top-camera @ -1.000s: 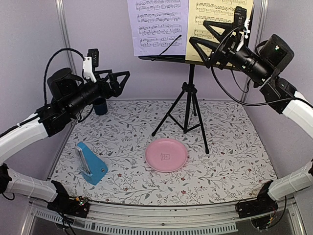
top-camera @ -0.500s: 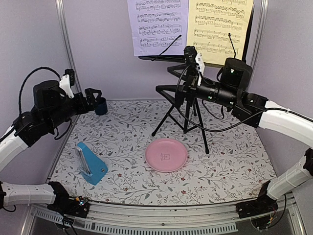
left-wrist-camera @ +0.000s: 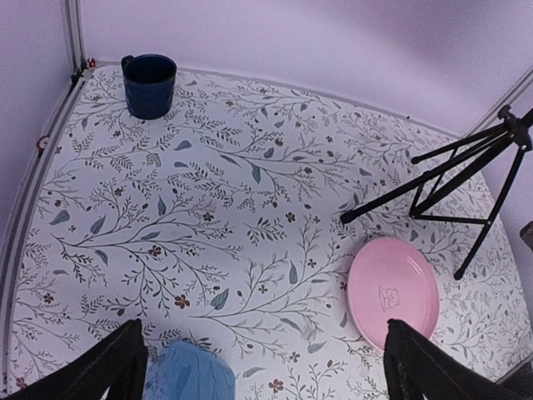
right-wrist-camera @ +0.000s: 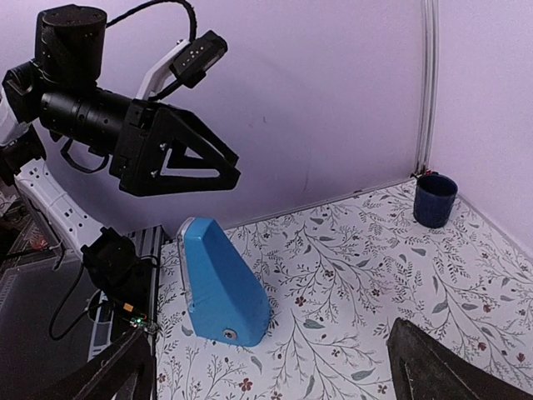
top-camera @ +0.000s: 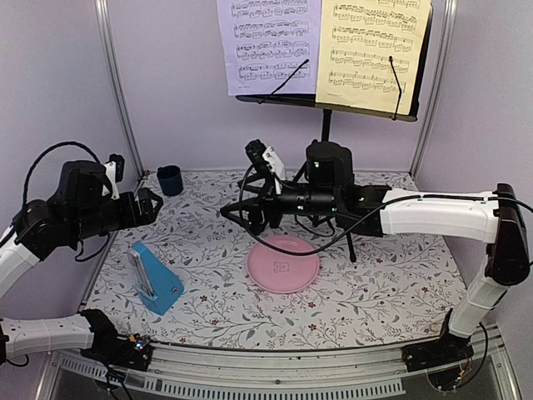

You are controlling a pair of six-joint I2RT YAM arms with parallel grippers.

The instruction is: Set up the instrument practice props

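Lilac walls (top-camera: 179, 125), alu corner posts (top-camera: 115, 83), floral-print table cover (top-camera: 391, 275) (soft, even light)

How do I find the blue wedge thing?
On the flowery tablecloth, look at the near left corner, left of the round pink plate. The small light blue wedge-shaped metronome stands there. Only it is tall and sloping; the dark blue cup behind is round.

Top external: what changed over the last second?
The right gripper swung down and left, away from the music stand, and is now by the pink plate, facing the metronome. The left gripper dropped and drew back. Both are open and empty. The stand, lilac sheet, yellow sheet, metronome, plate and dark blue cup are unmoved.
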